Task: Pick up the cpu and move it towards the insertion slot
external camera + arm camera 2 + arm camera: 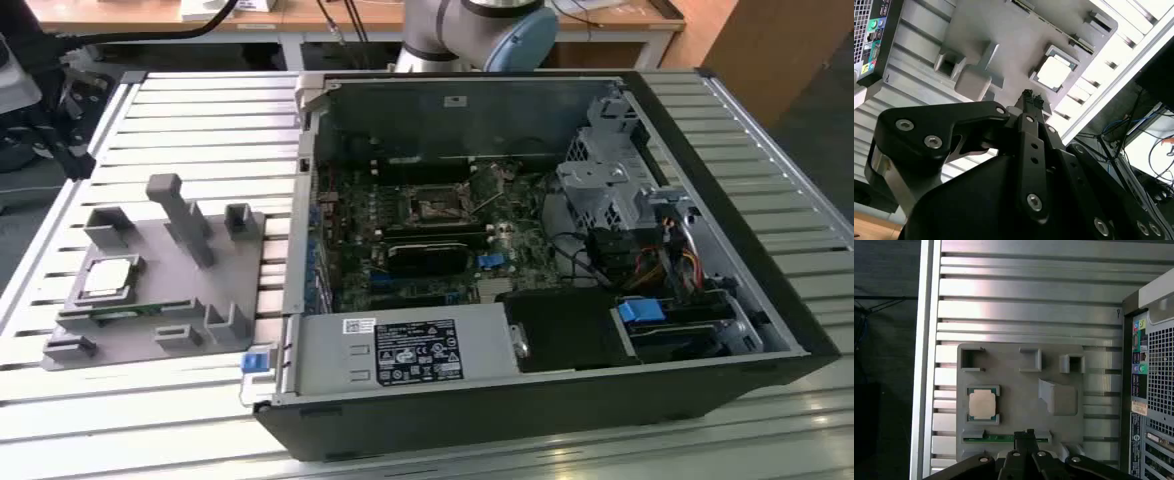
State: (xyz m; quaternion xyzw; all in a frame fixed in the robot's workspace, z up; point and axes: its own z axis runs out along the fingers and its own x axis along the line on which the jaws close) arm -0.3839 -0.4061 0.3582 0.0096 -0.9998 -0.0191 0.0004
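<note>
The cpu [110, 278] lies flat in its little nest on the gray holder [158, 288]. The holder sits on the desk [200, 120] at the exterior view's left, well apart from the insertion slot [435, 208] in the middle of the open computer case [534, 420]. In both wrist views the pincer [1031, 97] [1026, 434] hangs above the holder near the cpu, its two tips pinched close together with nothing between them. I think the job has hardly begun: the cpu is not picked up yet, and the whole trip to the slot is left.
</note>
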